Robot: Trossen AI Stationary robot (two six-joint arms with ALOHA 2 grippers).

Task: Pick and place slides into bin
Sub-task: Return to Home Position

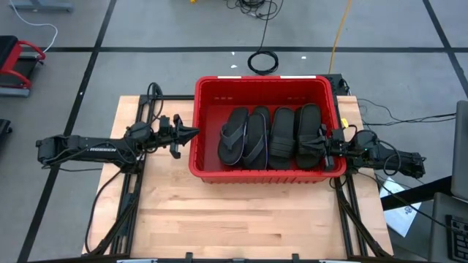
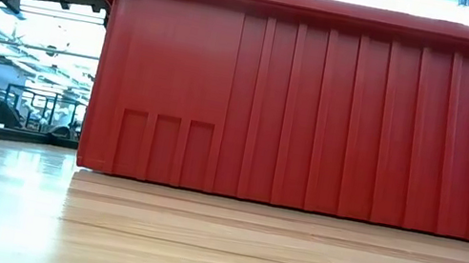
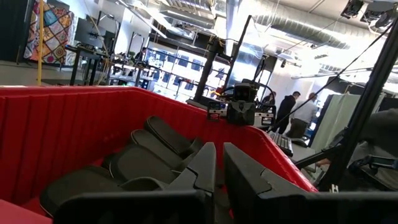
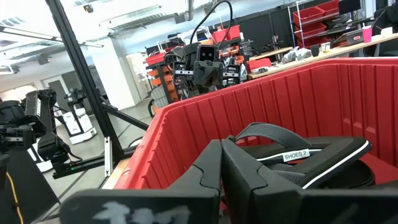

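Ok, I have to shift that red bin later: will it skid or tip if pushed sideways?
It would probably skid, not tip: the bin is wide and sits flat on the smooth wooden table. Its ribbed walls suggest it stays stiff. The slides inside look thin and rubbery, so it is likely not heavy.

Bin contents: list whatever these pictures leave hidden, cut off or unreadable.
- High view: four slides show on top in the bin; any beneath them are covered, so the full count cannot be told.
- Low view: the bin's wall fills the picture and hides everything inside; its right end is cut off by the edge.
- Left wrist view: the left tool blocks the nearest slides.
- Right wrist view: the right tool covers part of the nearest slide.
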